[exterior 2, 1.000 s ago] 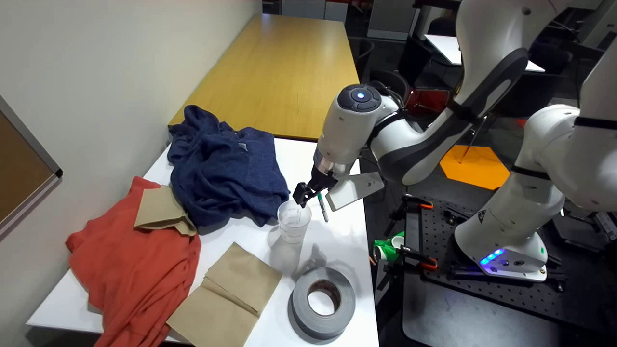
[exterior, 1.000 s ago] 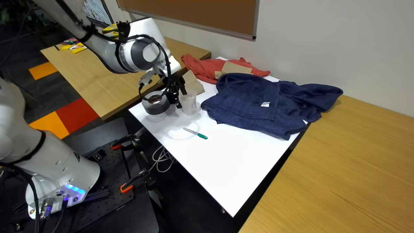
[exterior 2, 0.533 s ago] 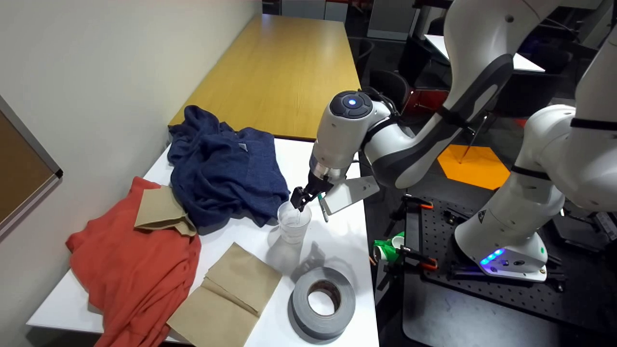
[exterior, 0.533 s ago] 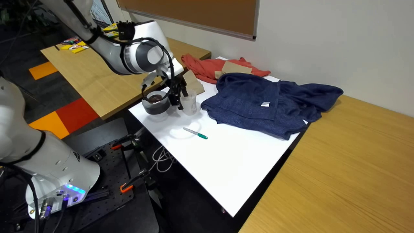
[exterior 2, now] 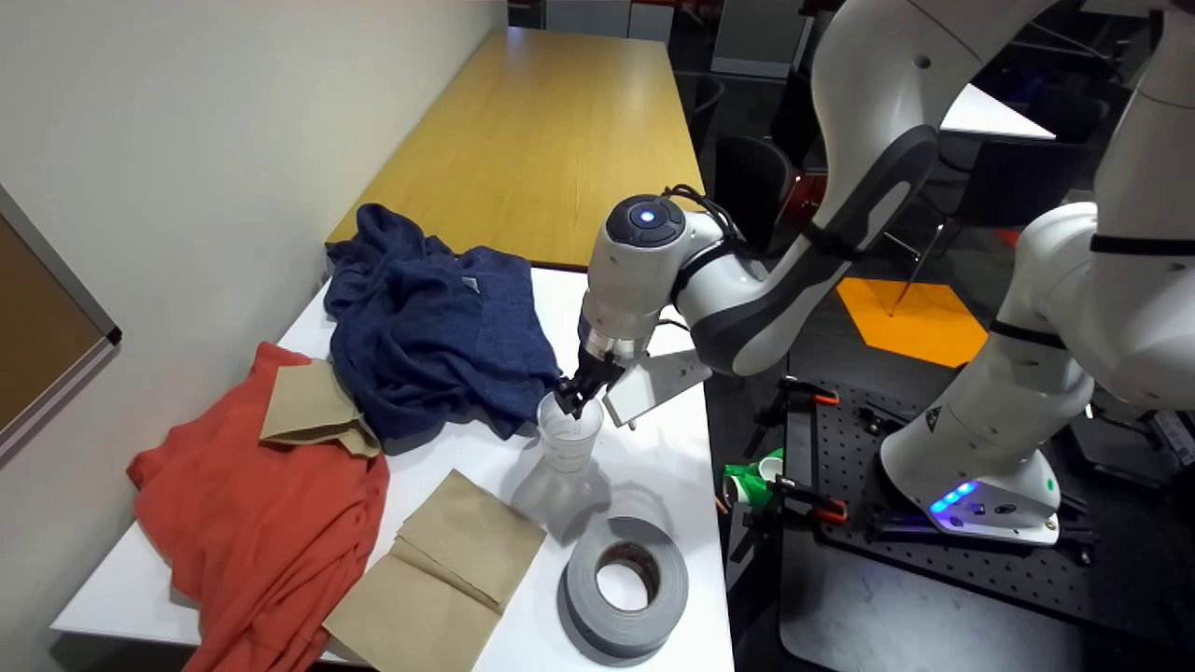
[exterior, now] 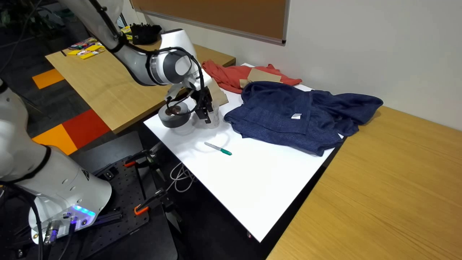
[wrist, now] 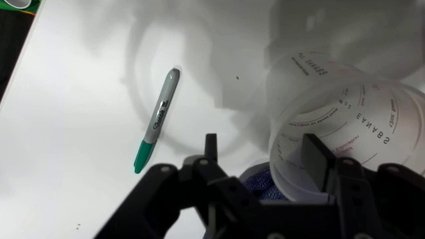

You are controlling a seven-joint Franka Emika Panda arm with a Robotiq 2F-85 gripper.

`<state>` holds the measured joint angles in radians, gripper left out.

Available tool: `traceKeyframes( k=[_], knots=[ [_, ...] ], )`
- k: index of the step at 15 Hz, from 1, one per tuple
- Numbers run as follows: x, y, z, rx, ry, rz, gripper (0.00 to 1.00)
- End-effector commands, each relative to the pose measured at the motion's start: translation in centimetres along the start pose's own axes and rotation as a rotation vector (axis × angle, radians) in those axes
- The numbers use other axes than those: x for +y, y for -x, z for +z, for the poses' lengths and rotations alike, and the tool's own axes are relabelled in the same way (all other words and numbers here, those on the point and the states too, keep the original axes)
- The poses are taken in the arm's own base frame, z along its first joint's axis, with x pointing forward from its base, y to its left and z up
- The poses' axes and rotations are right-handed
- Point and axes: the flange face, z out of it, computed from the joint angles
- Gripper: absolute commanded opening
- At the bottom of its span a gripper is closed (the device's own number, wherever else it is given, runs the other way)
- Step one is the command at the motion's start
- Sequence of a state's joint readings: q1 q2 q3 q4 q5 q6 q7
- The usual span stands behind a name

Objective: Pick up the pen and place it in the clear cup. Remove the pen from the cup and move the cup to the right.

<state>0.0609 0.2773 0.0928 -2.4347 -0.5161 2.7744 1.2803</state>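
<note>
In an exterior view, the green-capped pen (exterior: pixel 218 148) lies on the white desk (exterior: pixel 252 187), on the near side of the upright clear cup (exterior: pixel 215 117). The pincer (wrist: pixel 261 146) is parted: one finger is over or inside the cup's mouth, hard to say which, and the other outside its rim. Left of the cup sits a grey tape roll (exterior: pixel 174 121), right of it a blue garment (exterior: pixel 278 115), and beyond it brown paper (exterior: pixel 219 96) and a red garment (exterior: pixel 227 77).

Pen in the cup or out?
Out. The wrist view shows the whole pen lying on the white tabletop, apart from the clear cup.
</note>
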Motion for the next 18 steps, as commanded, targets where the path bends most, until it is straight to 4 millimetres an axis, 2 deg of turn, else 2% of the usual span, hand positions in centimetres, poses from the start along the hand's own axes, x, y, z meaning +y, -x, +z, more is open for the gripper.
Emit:
traceKeyframes(
  k=[1,5,6,10,18],
  knots=[
    [-0.7,-0.7,0.6,-0.012,0.002,-0.021,0.36],
    [-0.9,-1.0,0.9,-0.020,0.006,-0.016,0.05],
    [-0.8,-1.2,0.9,-0.022,0.007,-0.016,0.01],
    [0.2,-2.6,-0.8,0.000,-0.014,0.052,0.01],
    [5.2,-7.8,-5.4,0.088,-0.042,0.271,0.01]
  ],
)
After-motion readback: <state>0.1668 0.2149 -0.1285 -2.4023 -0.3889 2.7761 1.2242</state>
